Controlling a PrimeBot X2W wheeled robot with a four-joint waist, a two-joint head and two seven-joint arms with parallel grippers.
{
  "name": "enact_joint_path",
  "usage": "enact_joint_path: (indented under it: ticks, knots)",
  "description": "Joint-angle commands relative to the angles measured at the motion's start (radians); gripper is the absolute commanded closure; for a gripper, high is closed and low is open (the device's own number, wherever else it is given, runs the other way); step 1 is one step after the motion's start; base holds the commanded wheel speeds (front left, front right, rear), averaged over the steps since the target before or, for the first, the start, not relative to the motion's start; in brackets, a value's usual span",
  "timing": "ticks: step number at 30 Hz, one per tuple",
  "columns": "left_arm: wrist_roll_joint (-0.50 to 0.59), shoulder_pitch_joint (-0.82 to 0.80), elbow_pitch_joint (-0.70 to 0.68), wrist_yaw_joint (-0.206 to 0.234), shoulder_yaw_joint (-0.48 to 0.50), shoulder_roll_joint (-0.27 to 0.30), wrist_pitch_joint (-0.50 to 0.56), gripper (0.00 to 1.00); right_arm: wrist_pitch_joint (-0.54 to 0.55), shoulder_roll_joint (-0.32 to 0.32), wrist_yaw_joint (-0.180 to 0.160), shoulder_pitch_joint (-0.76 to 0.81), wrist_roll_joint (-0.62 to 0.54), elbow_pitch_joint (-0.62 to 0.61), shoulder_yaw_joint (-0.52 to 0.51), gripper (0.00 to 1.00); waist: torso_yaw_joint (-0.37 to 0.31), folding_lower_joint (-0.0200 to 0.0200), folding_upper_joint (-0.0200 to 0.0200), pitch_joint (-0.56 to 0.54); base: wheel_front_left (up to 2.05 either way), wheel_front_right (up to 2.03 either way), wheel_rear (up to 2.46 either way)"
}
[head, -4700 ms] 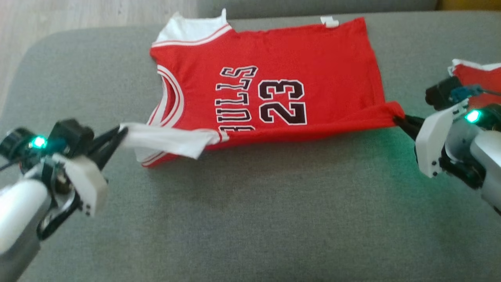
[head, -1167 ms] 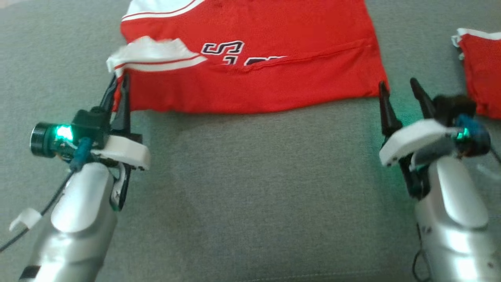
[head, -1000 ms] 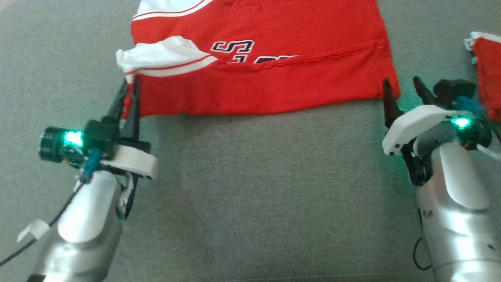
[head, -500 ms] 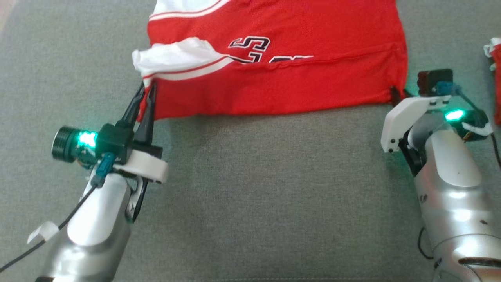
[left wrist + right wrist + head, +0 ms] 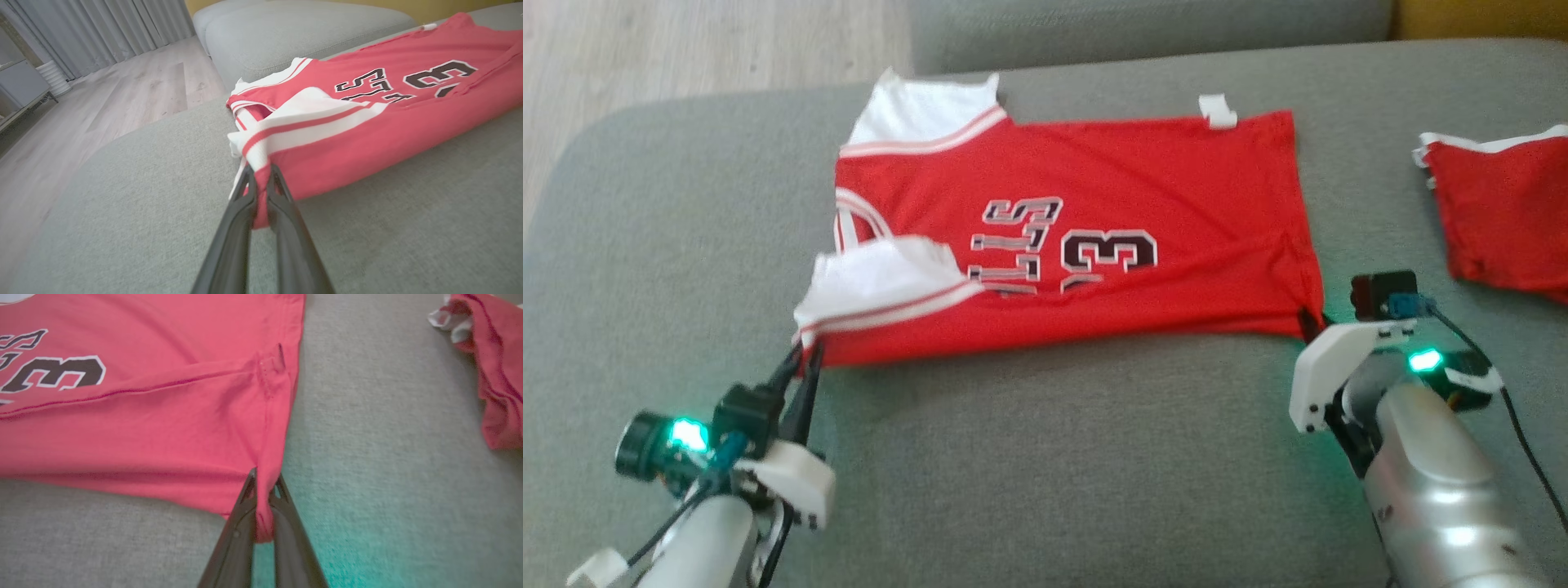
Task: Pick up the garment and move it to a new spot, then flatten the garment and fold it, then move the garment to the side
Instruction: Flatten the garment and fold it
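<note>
The garment (image 5: 1094,188) is a red jersey with white trim and black lettering, lying on the grey sofa cushion (image 5: 1045,457) with its near long edge folded up over the print. My left gripper (image 5: 805,353) is shut on the near left corner by the white-trimmed armhole; in the left wrist view the red cloth (image 5: 367,130) is pinched between the two dark fingers (image 5: 241,212). My right gripper (image 5: 1311,320) is shut on the near right hem corner, and the right wrist view shows the garment (image 5: 163,428) bunched between its fingers (image 5: 245,522).
A second red garment (image 5: 1503,212) with white trim lies crumpled at the right of the cushion, also in the right wrist view (image 5: 498,375). Wooden floor (image 5: 686,49) lies beyond the cushion's rounded left edge. Another grey cushion (image 5: 1143,28) stands behind.
My right gripper has closed on the near right hem corner. The head camera has tilted, so more of the jersey shows. The left gripper kept its hold.
</note>
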Motion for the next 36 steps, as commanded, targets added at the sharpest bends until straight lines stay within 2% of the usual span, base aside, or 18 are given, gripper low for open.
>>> enact_joint_path:
  ticks: [1, 11, 19, 24, 30, 36]
  knots:
    - [-0.008, -0.011, -0.035, -0.001, 0.036, 0.044, 0.007, 1.00, 0.007, 0.002, -0.002, 0.005, 0.013, -0.035, 0.024, 1.00, -0.019, 0.0003, -0.0001, -0.024, 0.00, 0.00, 0.00]
    - [-0.050, 0.112, -0.142, -0.015, 0.018, 0.070, 0.103, 1.00, 0.135, -0.024, -0.002, 0.155, 0.088, -0.216, 0.049, 1.00, -0.024, 0.0003, -0.0001, -0.087, 0.00, 0.00, 0.00]
    - [-0.071, 0.147, -0.233, 0.000, 0.023, 0.086, 0.138, 1.00, 0.286, -0.047, -0.002, 0.298, 0.154, -0.479, 0.062, 1.00, -0.035, 0.0003, -0.0001, -0.087, 0.00, 0.00, 0.00]
    - [-0.070, 0.103, -0.263, -0.002, 0.031, 0.100, 0.144, 1.00, 0.330, -0.037, -0.002, 0.341, 0.163, -0.622, 0.031, 1.00, -0.041, 0.0003, -0.0001, -0.049, 0.00, 0.00, 0.00]
    - [-0.066, -0.001, -0.227, -0.023, 0.030, 0.098, 0.141, 1.00, 0.346, -0.016, -0.002, 0.346, 0.162, -0.707, 0.007, 1.00, -0.047, 0.0003, -0.0001, 0.014, 0.00, 0.00, 0.00]
    - [-0.067, -0.060, -0.114, -0.065, -0.003, 0.087, 0.168, 1.00, 0.340, -0.002, -0.002, 0.334, 0.161, -0.703, 0.016, 1.00, -0.062, 0.0003, -0.0001, 0.055, 0.00, 0.00, 0.00]
